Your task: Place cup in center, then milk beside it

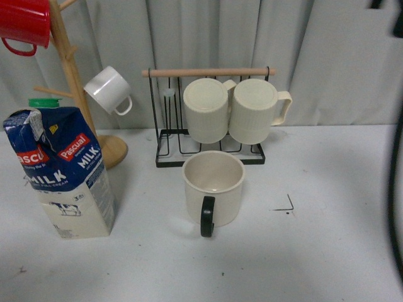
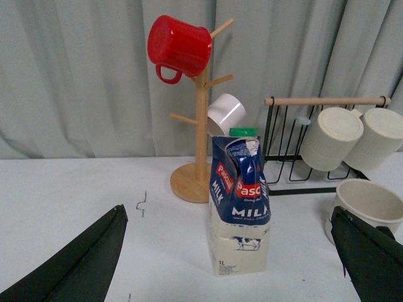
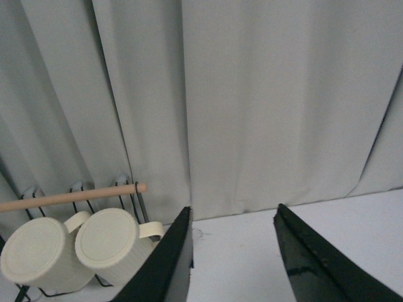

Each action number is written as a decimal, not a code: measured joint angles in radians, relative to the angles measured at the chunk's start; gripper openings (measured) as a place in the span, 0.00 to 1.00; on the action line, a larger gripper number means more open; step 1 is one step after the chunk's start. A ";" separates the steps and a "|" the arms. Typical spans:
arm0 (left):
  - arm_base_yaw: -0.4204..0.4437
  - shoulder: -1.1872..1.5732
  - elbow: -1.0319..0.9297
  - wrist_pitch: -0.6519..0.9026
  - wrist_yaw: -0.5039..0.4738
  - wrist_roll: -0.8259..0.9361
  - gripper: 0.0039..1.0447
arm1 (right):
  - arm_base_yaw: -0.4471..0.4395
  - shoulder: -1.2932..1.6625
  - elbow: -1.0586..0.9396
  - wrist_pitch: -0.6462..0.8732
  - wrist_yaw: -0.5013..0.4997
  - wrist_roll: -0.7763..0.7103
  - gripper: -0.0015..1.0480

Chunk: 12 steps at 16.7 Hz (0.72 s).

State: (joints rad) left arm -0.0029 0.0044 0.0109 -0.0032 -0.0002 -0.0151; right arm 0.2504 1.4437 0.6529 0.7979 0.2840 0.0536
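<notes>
Cup (image 1: 213, 184) upright, empty — handle forward | milk (image 1: 60, 171) upright, left of it

Smooth, faintly glossy cream cup (image 1: 213, 189) with black handle; creased printed-card milk carton (image 1: 63, 170); pale wood mug tree (image 1: 114, 151); black wire rack (image 1: 170, 164); matt white worktop (image 1: 340, 239).

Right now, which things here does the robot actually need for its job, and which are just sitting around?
Needed:
cup with black handle
milk carton
marked center patch

Just sitting around:
red mug
small white mug
wooden mug tree
ribbed cream mugs
wire rack
</notes>
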 joint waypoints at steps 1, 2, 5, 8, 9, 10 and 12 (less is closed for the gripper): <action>0.000 0.000 0.000 0.000 0.000 0.000 0.94 | -0.012 -0.101 -0.094 0.024 -0.025 -0.021 0.34; 0.000 0.000 0.000 0.000 0.000 0.000 0.94 | -0.026 -0.170 -0.173 0.042 -0.057 -0.030 0.22; 0.000 0.000 0.000 0.000 0.000 0.000 0.94 | -0.090 -0.273 -0.350 0.044 -0.118 -0.050 0.02; 0.000 0.000 0.000 0.000 0.000 0.000 0.94 | -0.129 -0.395 -0.433 0.039 -0.158 -0.051 0.02; 0.000 0.000 0.000 0.000 0.000 0.000 0.94 | -0.137 -0.426 -0.462 0.021 -0.173 -0.051 0.02; 0.000 0.000 0.000 0.000 0.000 0.000 0.94 | -0.150 -0.460 -0.489 0.005 -0.183 -0.051 0.02; 0.000 0.000 0.000 0.000 0.000 0.000 0.94 | -0.174 -0.547 -0.531 -0.029 -0.199 -0.051 0.02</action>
State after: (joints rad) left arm -0.0029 0.0044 0.0109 -0.0036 -0.0002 -0.0151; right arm 0.0765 0.8963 0.1223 0.7689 0.0853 0.0029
